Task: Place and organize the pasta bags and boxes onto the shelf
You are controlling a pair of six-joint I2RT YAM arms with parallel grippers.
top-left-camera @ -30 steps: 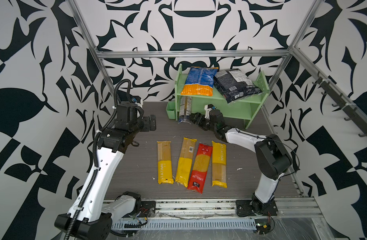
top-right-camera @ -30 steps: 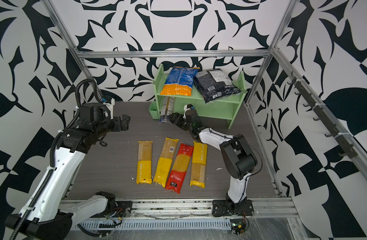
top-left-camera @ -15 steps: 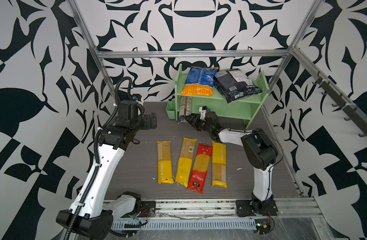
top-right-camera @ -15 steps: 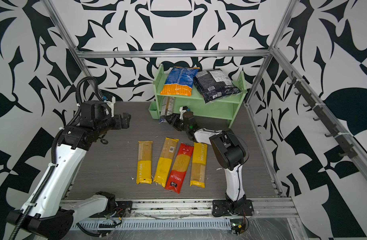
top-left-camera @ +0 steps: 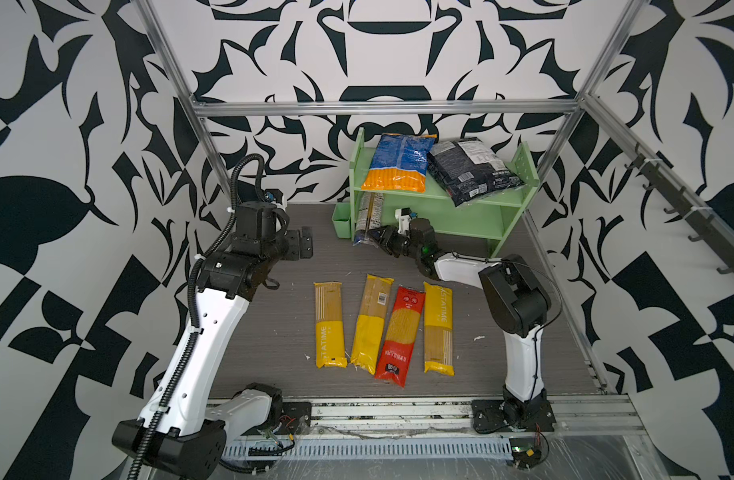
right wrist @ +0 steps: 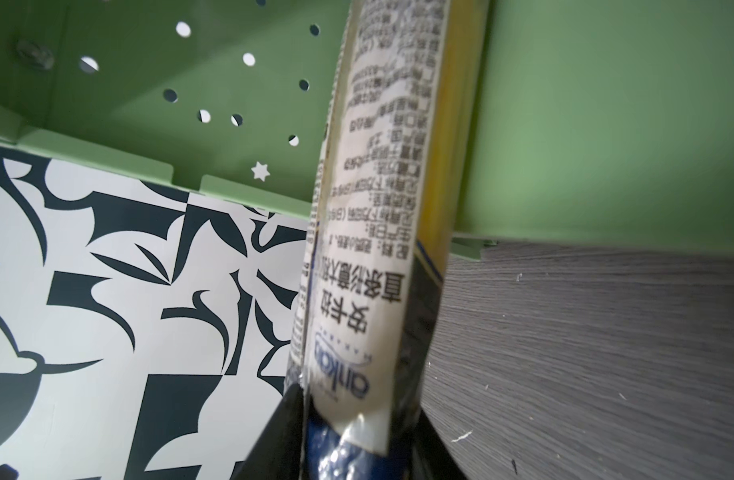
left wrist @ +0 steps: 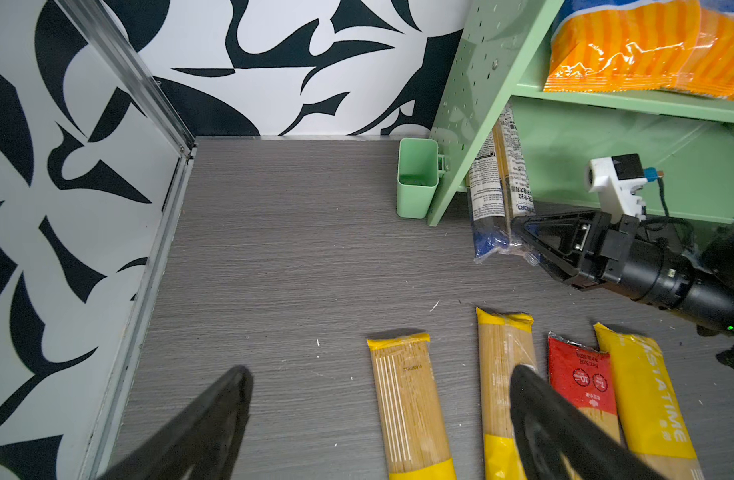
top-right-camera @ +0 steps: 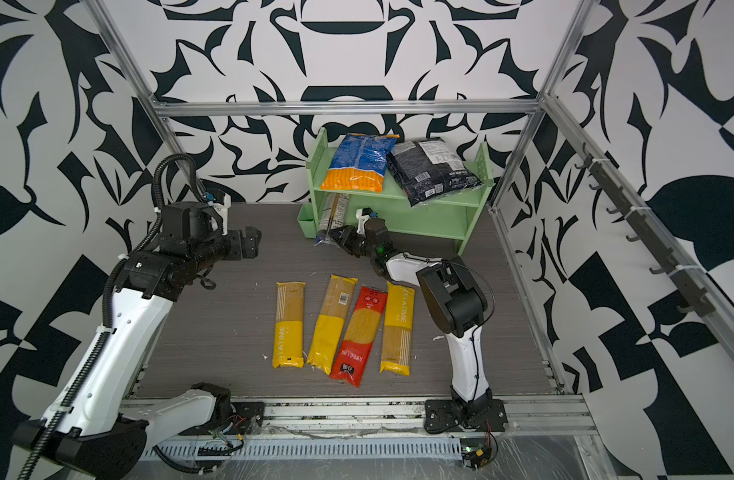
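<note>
Navy-clear spaghetti pack (top-left-camera: 366, 218) is pinched by the right claw (top-left-camera: 374, 240); left claw (top-left-camera: 306, 248) gapes wide.

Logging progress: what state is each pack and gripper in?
blue-and-orange bag: on top tier.
black bag: top tier, overhanging front.
navy pack: leaning under top tier, gripped.
yellow packs: three, flat on table.
red pack: flat on table.
left gripper: open, empty.
right gripper: shut on navy pack.
</note>
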